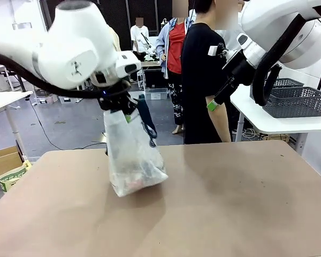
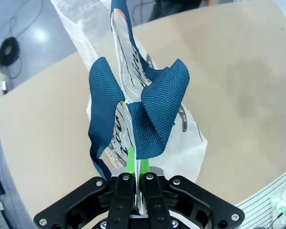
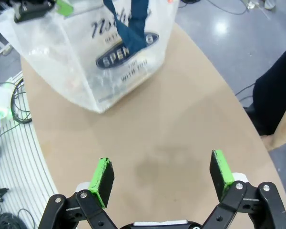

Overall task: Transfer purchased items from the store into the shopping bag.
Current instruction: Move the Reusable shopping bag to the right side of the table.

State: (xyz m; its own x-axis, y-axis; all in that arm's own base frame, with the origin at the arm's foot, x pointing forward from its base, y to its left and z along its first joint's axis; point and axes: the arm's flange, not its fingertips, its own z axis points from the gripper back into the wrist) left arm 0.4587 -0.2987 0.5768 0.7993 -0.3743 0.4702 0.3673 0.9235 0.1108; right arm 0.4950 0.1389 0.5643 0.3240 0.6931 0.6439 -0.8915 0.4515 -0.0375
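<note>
We judge the loading to be near its end, since the shopping bag (image 1: 132, 160) already hangs filled from our left gripper (image 1: 121, 105), whose fingers are clamped tight on the bag's top edge beside a navy strap handle (image 2: 157, 109); the bag's base touches the brown table (image 1: 230, 203), left of its middle; inside, through the translucent wall, we make out the purchased items (image 1: 136, 182) as a reddish and dark jumble at the bottom, too blurred for us to count; our right gripper (image 3: 161, 179) hangs high over bare table with its pads well apart and nothing between them; we count one bag, two grippers, and three people (image 1: 203, 80) standing at the far side; next, we reckon, the bag wants lowering until it stands by itself, then a gentle release so it does not topple.
</note>
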